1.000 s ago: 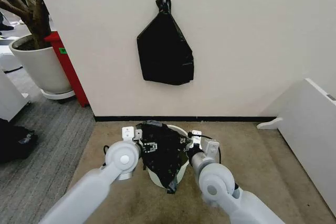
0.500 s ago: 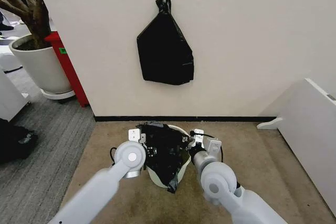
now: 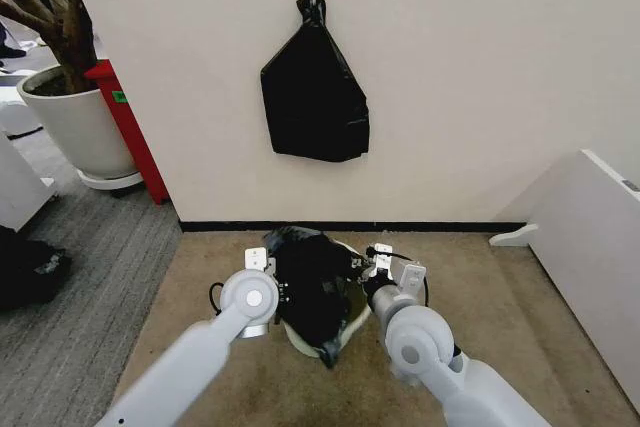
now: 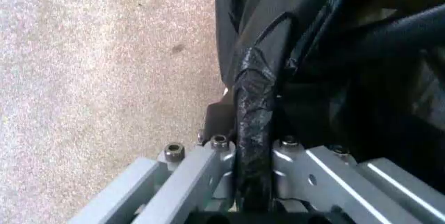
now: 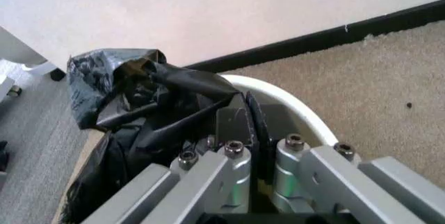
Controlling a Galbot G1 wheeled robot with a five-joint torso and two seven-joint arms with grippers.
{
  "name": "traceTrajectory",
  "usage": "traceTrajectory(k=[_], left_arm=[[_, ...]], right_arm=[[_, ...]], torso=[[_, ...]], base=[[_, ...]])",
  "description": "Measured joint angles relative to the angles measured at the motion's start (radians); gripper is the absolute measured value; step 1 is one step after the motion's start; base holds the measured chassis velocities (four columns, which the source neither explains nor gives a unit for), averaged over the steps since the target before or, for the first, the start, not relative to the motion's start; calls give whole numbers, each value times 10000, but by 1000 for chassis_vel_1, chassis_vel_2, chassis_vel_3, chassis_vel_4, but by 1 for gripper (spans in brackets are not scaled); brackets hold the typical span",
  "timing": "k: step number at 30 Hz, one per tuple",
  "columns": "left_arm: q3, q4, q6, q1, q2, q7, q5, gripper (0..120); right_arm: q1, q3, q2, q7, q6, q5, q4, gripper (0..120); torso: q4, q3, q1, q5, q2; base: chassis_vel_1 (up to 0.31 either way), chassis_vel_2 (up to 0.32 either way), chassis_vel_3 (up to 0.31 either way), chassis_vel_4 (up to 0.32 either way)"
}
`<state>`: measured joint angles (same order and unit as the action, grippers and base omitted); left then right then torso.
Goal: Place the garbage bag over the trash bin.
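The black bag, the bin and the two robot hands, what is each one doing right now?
garbage bag: loose and crumpled, draped over the bin, pinched on both sides.
trash bin: upright on the carpet, mostly covered by the bag.
left hand: shut on a fold of the bag.
right hand: shut on the bag's edge at the bin's rim.

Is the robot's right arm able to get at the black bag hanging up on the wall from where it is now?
Probably not as things stand. The right tool is down by the trash bin, shut on the garbage bag, as is the left tool. The hanging bag is high on the wall beyond.
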<state>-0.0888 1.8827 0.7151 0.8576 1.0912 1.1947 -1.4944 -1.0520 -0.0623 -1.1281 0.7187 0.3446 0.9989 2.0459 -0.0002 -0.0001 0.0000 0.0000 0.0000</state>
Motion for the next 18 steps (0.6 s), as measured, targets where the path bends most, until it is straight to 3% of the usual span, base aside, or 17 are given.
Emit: traceTrajectory(k=[11,18], left_arm=[[281,470,-513,281,-12,167,47,2],[613,1211,-1094,395,-510,-967,485,2]], right_arm=[[-471,46,204,50,-13,-201,999,0],[-702,109,607,-108,125,-488,1929,0]], torso=[[2,1,0,1,0],[1,2,0,2,-1]], base=[[0,0,0,0],[0,0,0,0]])
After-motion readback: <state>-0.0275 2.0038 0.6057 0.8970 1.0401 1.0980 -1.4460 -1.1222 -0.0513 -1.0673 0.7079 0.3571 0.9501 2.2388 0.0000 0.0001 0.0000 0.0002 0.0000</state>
